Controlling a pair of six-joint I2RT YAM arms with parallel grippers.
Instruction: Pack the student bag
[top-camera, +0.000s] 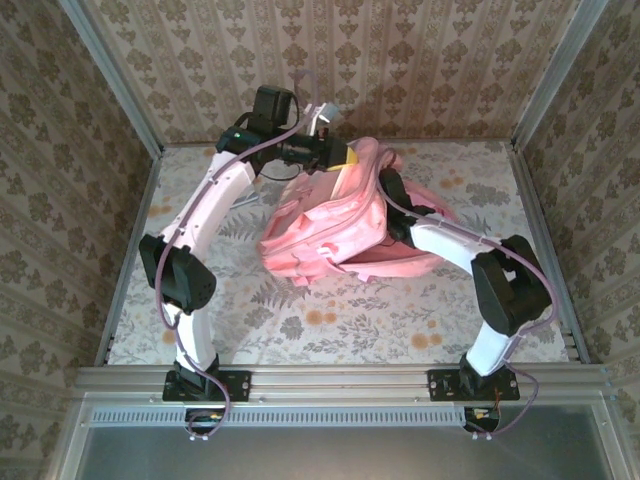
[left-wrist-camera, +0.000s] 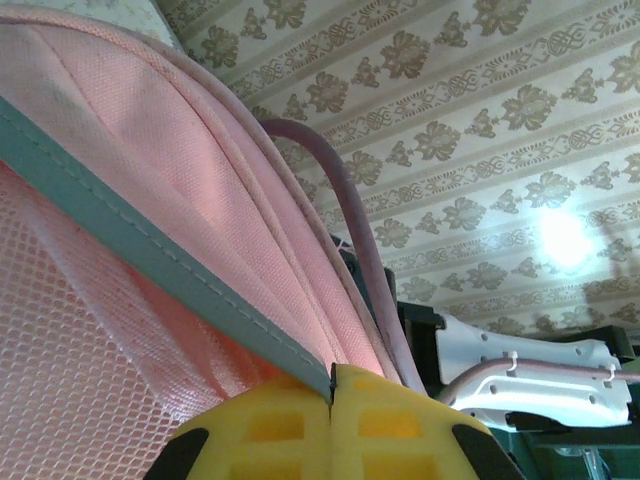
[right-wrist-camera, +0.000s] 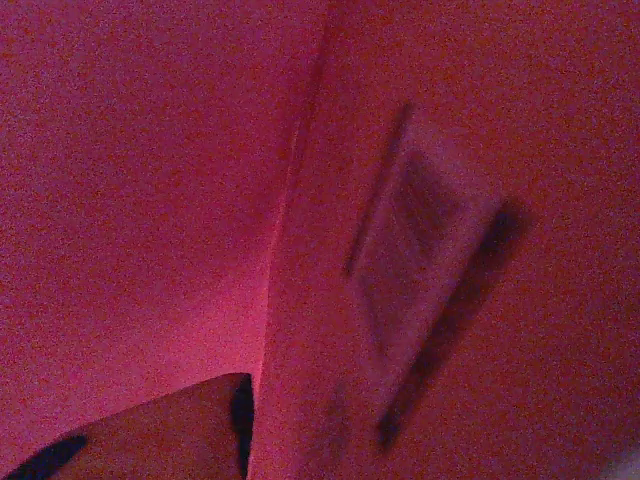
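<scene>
Floral tabletop (top-camera: 300, 320), large pink fabric backpack (top-camera: 320, 230) mid-table. Left gripper (left-wrist-camera: 331, 400) pinches its teal-edged rim (left-wrist-camera: 150, 260), holds mouth up. Right gripper (right-wrist-camera: 170, 430) inside, width unreadable. Loading step, likely; next: back right out without snagging.

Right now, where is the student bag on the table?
In the top view the student bag lies mid-table toward the far wall, between both arms; the left tool pinches its upper edge.

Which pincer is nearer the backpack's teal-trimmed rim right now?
Left. The left pincer is shut on the teal rim of the pink backpack; the right pincer sits deeper, inside it.
</scene>
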